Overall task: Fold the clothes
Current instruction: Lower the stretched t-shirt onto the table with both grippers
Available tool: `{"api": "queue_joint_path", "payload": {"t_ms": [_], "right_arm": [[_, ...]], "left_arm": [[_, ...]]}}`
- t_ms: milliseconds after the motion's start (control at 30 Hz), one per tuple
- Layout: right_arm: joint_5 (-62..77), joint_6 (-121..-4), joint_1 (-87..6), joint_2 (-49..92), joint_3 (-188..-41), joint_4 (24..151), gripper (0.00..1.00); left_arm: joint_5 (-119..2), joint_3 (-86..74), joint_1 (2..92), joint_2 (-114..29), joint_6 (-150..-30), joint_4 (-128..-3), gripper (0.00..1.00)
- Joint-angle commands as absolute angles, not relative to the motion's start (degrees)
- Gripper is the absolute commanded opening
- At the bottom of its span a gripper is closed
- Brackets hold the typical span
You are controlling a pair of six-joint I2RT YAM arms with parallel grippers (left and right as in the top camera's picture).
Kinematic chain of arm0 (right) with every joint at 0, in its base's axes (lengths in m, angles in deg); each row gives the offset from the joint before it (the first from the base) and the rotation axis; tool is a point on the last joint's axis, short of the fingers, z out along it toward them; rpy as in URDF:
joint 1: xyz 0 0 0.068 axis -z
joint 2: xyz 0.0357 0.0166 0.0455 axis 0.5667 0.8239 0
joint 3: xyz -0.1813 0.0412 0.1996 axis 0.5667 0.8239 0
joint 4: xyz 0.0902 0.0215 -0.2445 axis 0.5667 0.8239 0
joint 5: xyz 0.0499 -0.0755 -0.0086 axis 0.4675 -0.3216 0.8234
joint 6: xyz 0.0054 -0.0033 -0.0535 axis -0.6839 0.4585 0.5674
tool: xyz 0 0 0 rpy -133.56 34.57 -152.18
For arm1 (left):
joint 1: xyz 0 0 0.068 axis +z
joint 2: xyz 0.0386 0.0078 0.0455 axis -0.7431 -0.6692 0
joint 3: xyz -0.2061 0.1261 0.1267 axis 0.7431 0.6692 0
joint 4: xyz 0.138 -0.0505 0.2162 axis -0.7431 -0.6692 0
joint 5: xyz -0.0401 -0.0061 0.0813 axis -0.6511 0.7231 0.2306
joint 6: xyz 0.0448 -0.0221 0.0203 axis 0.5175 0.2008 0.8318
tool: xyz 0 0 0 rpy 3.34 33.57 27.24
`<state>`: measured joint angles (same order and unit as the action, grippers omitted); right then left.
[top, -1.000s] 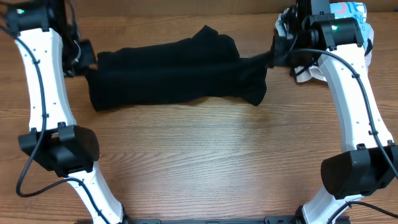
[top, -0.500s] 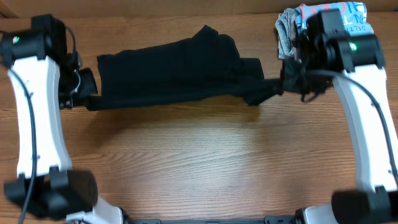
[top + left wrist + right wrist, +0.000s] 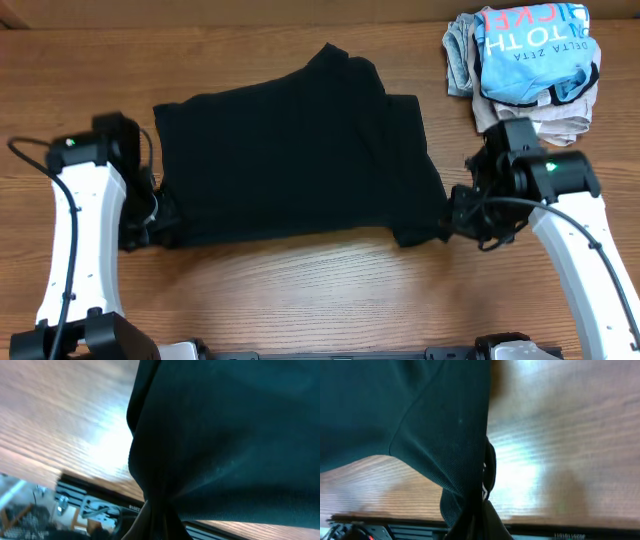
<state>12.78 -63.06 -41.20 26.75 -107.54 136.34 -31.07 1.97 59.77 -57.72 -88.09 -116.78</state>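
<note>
A black garment (image 3: 295, 155) lies spread across the middle of the wooden table. My left gripper (image 3: 148, 228) is shut on its near-left corner; the left wrist view shows black cloth (image 3: 225, 435) bunched between the fingers (image 3: 155, 525). My right gripper (image 3: 452, 215) is shut on its near-right corner; the right wrist view shows the cloth (image 3: 420, 415) pinched in the fingers (image 3: 475, 520). Both corners are held low near the table's front half.
A pile of folded clothes (image 3: 525, 60), grey below with a blue printed shirt on top, sits at the far right corner. Bare wooden table (image 3: 320, 290) stretches in front of the garment.
Both grippers have pulled the garment's held edge from the far side toward the near side, and the bunched black cloth has opened out flat. The right arm uncovered the clothes pile.
</note>
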Motion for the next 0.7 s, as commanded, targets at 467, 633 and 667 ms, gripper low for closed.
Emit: {"api": "queue_joint_path", "payload": {"t_ms": [467, 633, 667], "right_arm": [[14.4, -59.7, -41.0, 26.6, -104.7, 117.2, 0.04], [15.0, -58.3, -41.3, 31.2, -104.7, 109.3, 0.04], [15.0, -58.3, -41.5, 32.3, -104.7, 107.6, 0.04]], "left_arm": [[-32.3, 10.3, 60.3, -56.0, -95.9, -103.5, 0.04], [-32.2, 11.4, 60.3, -56.0, -96.5, -95.6, 0.04], [-32.2, 11.8, 60.3, -56.0, -96.5, -93.5, 0.04]]}}
